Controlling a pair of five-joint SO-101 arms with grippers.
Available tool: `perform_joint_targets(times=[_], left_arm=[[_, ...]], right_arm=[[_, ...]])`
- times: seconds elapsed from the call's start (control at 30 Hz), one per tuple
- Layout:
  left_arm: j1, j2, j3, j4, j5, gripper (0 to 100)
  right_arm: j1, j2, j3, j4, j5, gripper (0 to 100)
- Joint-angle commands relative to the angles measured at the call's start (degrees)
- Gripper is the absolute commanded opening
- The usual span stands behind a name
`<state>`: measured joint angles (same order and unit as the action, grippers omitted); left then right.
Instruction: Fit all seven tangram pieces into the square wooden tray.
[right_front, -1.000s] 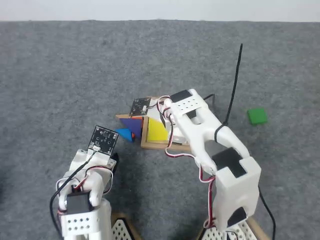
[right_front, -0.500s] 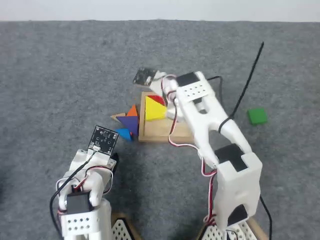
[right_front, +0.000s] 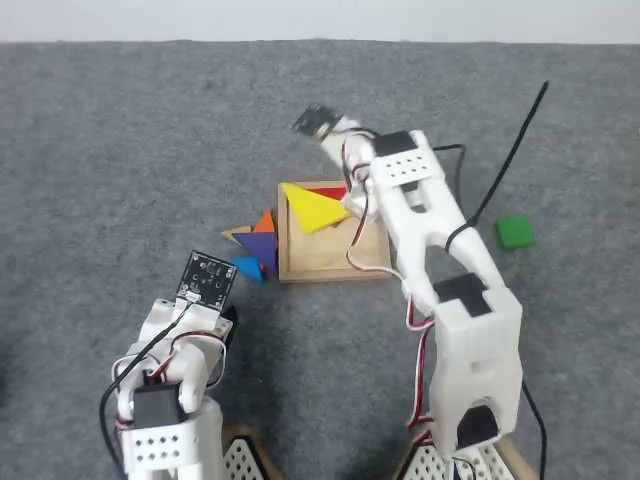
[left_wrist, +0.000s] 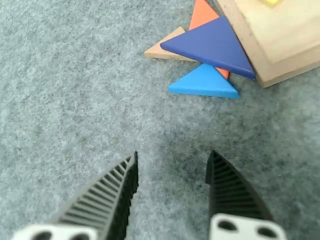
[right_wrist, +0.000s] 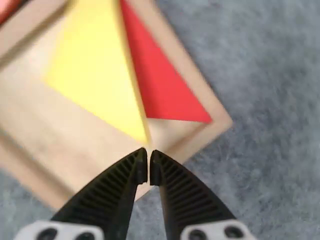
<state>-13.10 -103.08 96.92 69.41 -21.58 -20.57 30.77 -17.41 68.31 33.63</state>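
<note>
The square wooden tray (right_front: 330, 262) lies mid-table with a red triangle (right_front: 328, 190) in its far corner. My right gripper (right_front: 350, 203) is shut on a corner of the yellow triangle (right_front: 312, 207), which is tilted over the tray's far half. In the right wrist view the right gripper (right_wrist: 148, 160) pinches the yellow triangle (right_wrist: 95, 75) beside the red triangle (right_wrist: 160, 85) over the tray (right_wrist: 40, 150). Just outside the tray's left edge lie a purple triangle (left_wrist: 210, 45), a light blue triangle (left_wrist: 205, 82), an orange piece (left_wrist: 202, 12) and a tan piece (left_wrist: 162, 47). My left gripper (left_wrist: 172, 172) is open above the carpet, short of them.
A green square piece (right_front: 514, 231) lies alone on the grey carpet to the right of the tray, past the right arm. A black cable (right_front: 505, 160) runs up from the right arm. Open carpet stretches left of and beyond the pieces.
The right gripper has carried the yellow triangle from the tray's near side toward its far side, uncovering the red triangle and the tray's near half. The left arm has not moved.
</note>
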Motion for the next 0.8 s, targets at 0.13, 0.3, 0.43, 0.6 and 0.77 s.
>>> perform_joint_targets(times=[0.13,0.3,0.43,0.6,0.77], left_arm=[[-0.44,-0.97,-0.48,0.53,-0.79,21],[-0.44,-0.97,-0.48,0.53,-0.79,21],[-0.44,-0.97,-0.48,0.53,-0.79,21],[-0.44,-0.97,-0.48,0.53,-0.79,21],[-0.44,-0.97,-0.48,0.53,-0.79,21]], right_arm=[[3.82,3.30,-15.47,1.63,-12.31,3.0],[0.13,4.79,-17.14,1.36,-19.08,12.7],[-5.41,7.34,-17.23,1.27,-25.49,21.5],[-9.80,7.08,-16.88,8.48,-23.21,14.9],[-12.18,6.46,-13.36,11.30,-19.16,14.5]])
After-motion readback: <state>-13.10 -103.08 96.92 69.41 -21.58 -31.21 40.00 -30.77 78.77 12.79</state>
